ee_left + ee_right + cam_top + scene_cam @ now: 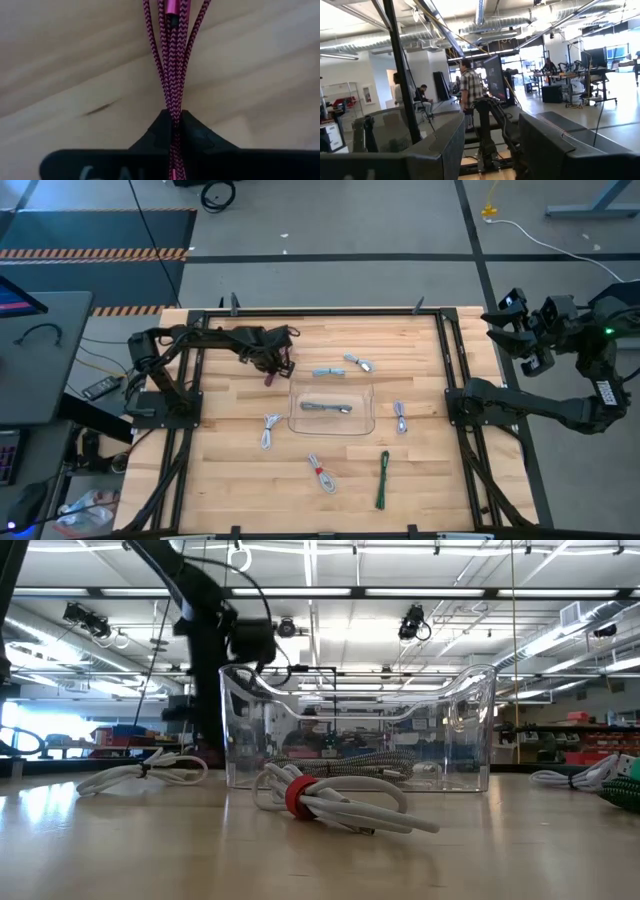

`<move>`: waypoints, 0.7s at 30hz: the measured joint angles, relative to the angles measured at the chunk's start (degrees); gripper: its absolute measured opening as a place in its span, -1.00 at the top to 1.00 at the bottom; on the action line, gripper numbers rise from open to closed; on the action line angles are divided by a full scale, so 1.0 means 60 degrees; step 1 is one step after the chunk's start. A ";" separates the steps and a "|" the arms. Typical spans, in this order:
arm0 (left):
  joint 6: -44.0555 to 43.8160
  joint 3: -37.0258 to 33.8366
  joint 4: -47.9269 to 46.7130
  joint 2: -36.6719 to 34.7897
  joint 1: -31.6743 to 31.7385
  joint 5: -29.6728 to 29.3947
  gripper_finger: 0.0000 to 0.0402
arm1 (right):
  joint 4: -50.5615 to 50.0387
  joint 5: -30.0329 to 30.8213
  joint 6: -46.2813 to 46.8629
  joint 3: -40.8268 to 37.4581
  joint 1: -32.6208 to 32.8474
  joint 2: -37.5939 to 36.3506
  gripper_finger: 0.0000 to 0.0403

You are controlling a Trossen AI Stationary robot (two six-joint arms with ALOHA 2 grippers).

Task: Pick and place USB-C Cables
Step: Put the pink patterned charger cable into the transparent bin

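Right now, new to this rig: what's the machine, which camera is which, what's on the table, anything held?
Two dark robot arms work at a wooden table. One picture looks straight down, one looks level across the tabletop, and one comes from each wrist.

The left gripper, beside the clear tray, has its jaws shut on a dark red cable; its wrist view shows the braided strands pinched. The right gripper waits off the table's right edge, jaws open, holding nothing.

One grey cable lies in the tray. Loose cables surround it, among them a green cable and a white cable with a red tie.
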 joint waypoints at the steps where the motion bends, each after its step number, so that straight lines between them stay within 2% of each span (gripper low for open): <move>1: 0.0249 0.0293 -0.0313 -0.0121 0.0002 0.0147 0.91 | -0.0004 0.0000 0.0000 0.0000 0.0000 0.0000 0.05; 6: 0.1898 0.2470 -0.2560 -0.0581 -0.0040 0.0186 0.91 | 0.0000 0.0000 0.0000 0.0000 0.0000 0.0000 0.05; 12: 0.4603 0.6210 -0.5063 -0.0605 -0.0376 -0.0429 0.91 | 0.0000 0.0004 0.0000 0.0000 0.0000 0.0000 0.05; 18: 0.6081 0.9384 -0.6169 -0.0594 -0.0868 -0.0492 0.91 | 0.0000 0.0004 0.0004 0.0000 0.0000 0.0000 0.05; 21: 0.6658 1.0523 -0.6296 -0.0605 -0.1228 -0.0492 0.91 | 0.0004 0.0004 0.0004 0.0000 0.0000 0.0000 0.05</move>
